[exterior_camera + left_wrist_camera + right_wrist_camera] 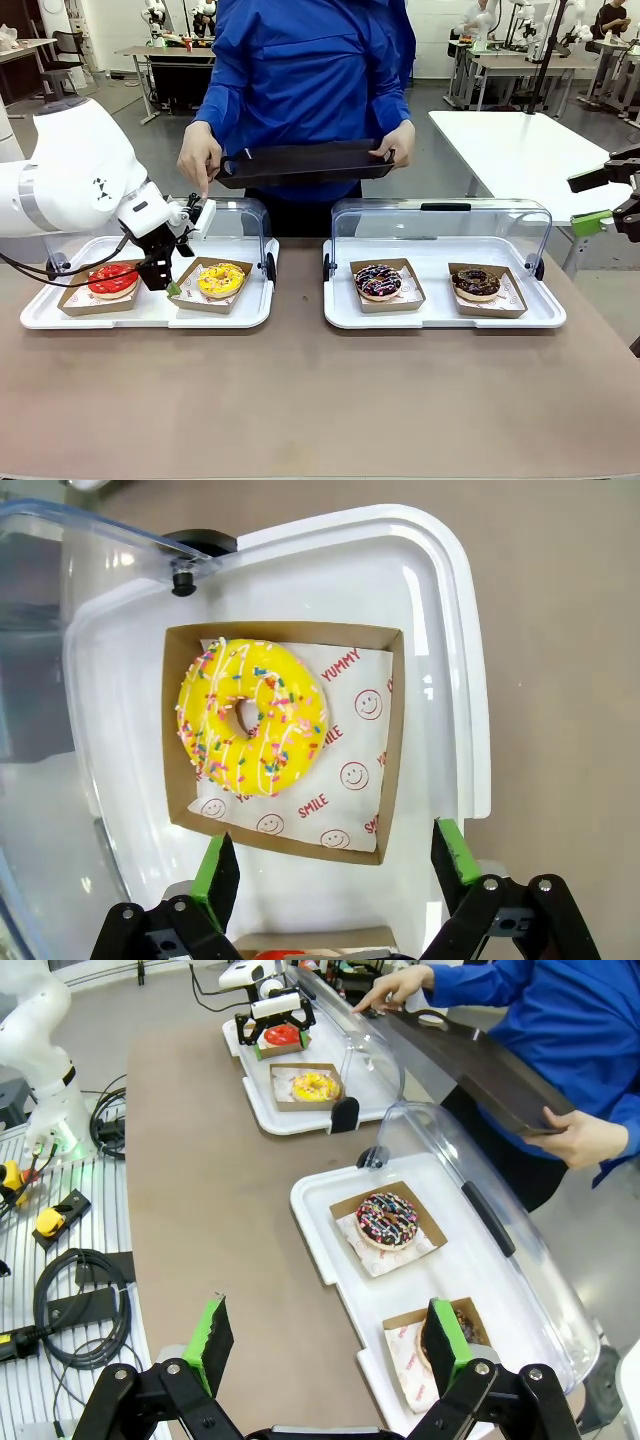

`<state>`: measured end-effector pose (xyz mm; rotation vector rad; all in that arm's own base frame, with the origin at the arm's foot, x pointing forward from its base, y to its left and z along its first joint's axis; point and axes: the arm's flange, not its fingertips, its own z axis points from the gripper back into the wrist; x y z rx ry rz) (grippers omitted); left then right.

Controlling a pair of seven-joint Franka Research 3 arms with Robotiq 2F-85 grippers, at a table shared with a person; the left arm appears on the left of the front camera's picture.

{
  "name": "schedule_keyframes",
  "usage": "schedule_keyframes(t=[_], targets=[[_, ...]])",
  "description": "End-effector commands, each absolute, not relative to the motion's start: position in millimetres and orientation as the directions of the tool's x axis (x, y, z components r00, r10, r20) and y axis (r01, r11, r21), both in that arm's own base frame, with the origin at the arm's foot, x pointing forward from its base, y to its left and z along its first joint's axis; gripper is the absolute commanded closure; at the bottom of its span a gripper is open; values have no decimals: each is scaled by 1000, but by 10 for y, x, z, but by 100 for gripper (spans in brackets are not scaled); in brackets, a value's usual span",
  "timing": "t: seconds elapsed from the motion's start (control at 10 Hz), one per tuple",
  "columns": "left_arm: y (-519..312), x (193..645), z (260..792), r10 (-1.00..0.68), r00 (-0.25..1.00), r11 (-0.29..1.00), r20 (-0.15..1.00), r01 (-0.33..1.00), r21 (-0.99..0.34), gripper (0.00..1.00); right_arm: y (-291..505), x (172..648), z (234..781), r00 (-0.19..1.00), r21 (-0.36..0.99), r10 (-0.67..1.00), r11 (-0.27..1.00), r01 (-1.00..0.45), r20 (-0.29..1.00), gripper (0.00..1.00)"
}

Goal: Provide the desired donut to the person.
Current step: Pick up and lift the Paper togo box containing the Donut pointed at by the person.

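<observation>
The person (300, 80) in the blue jacket stands at the far side of the tabletop (300, 400) and holds a dark tray (300, 162) with one hand. The other hand (199, 158) points a finger down toward the yellow donut (250, 718), so that looks like the one the person wants. The yellow donut sits in a little brown box (392, 730) on the white tray (150, 312), near the red donut (112, 279). The clear lid (245, 215) is tipped up out of the way. The left gripper (330, 838) hangs close by the edge of the box, between the two donuts. Its fingers are spread wide and hold nothing. The right gripper (327, 1312) is off to the side, well apart from the yellow donut, with its fingers wide too and nothing in them. The choosing seems done and the arm is in place, but the real job has hardly begun. The fingers need to go down, pinch the box, lift it, and carry it over to the dark tray. The box wall looks thin, so a soft, straight pinch would be best.
</observation>
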<state>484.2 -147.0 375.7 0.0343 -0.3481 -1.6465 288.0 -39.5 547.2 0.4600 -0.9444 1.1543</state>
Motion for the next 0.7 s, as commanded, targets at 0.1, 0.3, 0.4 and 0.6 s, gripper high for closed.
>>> schedule_keyframes(t=[0.1,0.3,0.4,0.6], targets=[[-1431,4790,3572,-979,-135,-93,155,964,249,0,-398,2911,5463,79,-150,549,360,-921,832,0],[-1433,4784,3478,-979,-139,-100,151,965,240,0,-398,2911,5463,79,-150,549,360,-921,832,0],[-1427,4786,3451,-982,-135,-101,129,965,241,0,-398,2911,5463,79,-150,549,360,-921,832,0],[-1403,4834,3383,-985,-129,-100,117,968,232,0,-398,2911,5463,79,-150,549,360,-921,832,0]])
